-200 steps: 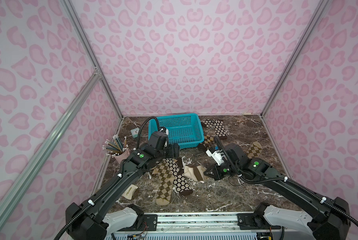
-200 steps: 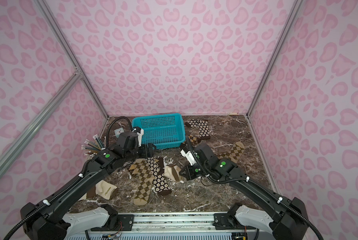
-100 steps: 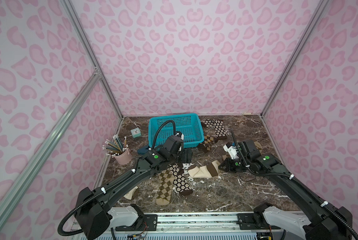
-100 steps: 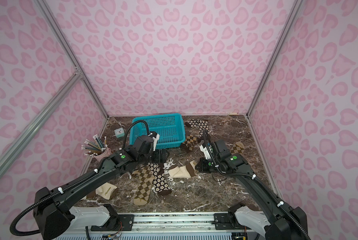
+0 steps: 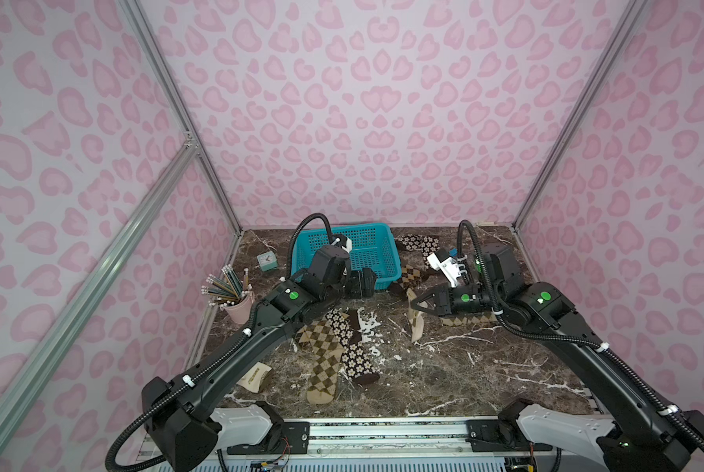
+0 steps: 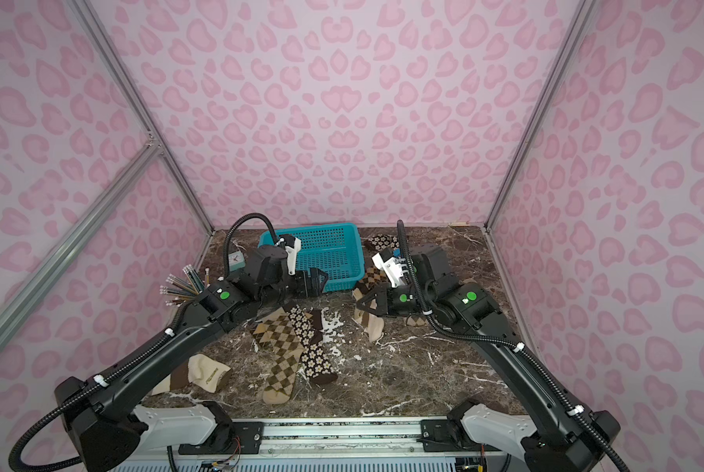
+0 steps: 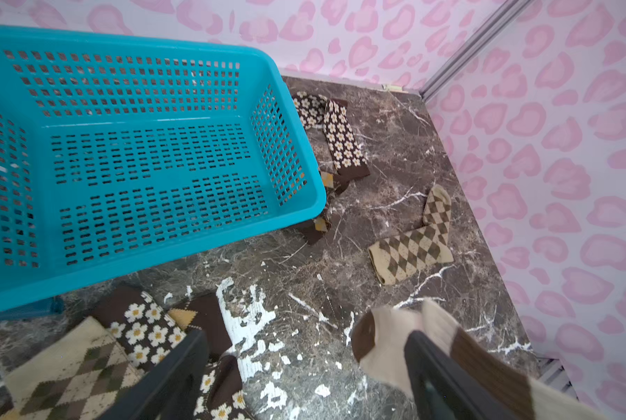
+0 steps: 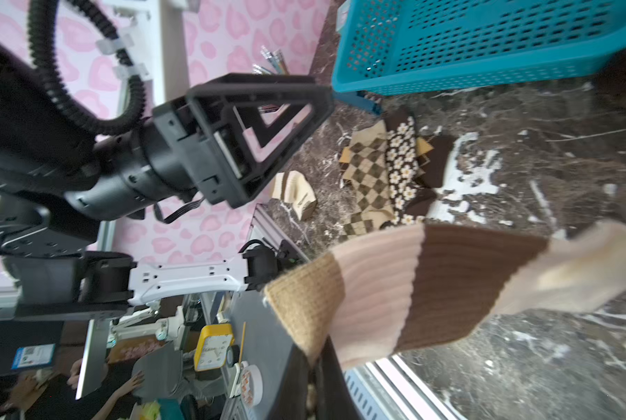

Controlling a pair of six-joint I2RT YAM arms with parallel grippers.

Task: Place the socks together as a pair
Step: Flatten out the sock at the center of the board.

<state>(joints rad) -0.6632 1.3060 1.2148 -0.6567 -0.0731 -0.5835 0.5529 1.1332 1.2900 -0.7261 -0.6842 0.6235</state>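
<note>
Found no legible text, brand or number anywhere. Noted a dark printed line on the cream striped sock [image 6: 213, 374]: too small to read. Noted a blue-and-white label [image 8: 33, 355] bearing a code-like square: blurred, unread. Noted a yellow clock [image 8: 213, 347]: numerals not made out.

Finished in matte black along left arm [image 5: 219, 359] and right arm [image 5: 603, 376]. Bears a green dot [image 5: 292, 295] on each elbow housing. Trails corrugated black cable [image 8: 44, 54], tied with white clips [image 5: 186, 380]. Sits on white base covers [image 5: 239, 425]. Carries white wrist camera brackets [image 5: 448, 267]. Ends in skeletal triangular-frame fingers [image 8: 253, 85].
</note>
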